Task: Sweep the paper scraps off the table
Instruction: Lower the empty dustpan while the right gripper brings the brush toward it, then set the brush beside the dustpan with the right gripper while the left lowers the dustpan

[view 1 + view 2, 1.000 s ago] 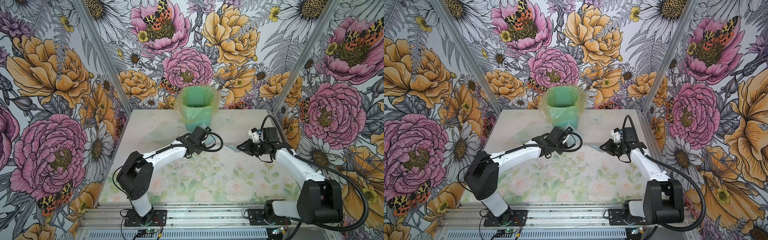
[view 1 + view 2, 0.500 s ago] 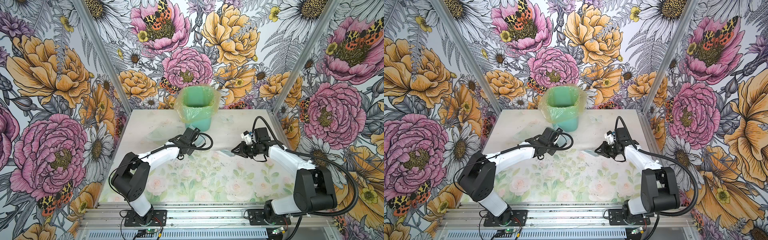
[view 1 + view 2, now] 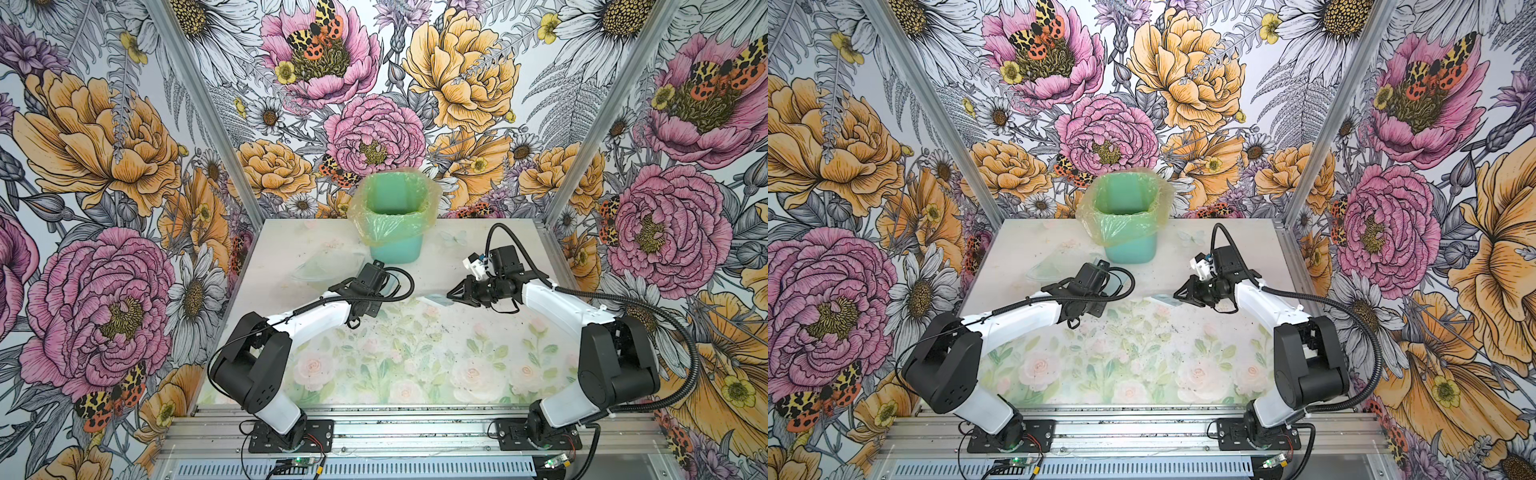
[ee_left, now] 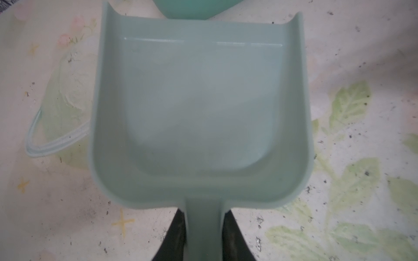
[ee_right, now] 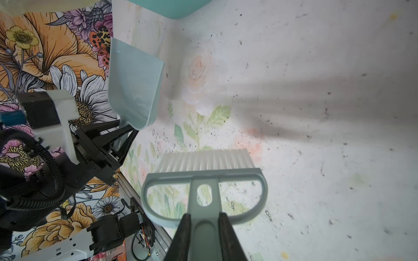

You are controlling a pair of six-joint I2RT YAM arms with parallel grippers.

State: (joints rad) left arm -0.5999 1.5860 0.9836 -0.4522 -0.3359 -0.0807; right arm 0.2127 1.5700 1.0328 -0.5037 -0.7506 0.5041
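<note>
While our left gripper [image 4: 204, 228] squeezes tight on the handle of the dustpan [image 4: 201, 108], our right gripper [image 5: 204, 226] squeezes tight on the handle of the brush [image 5: 204, 178]. Both tools are over the flowery table [image 3: 415, 349], near the green bin [image 3: 395, 216]. We cannot tell where the paper scraps are.
</note>
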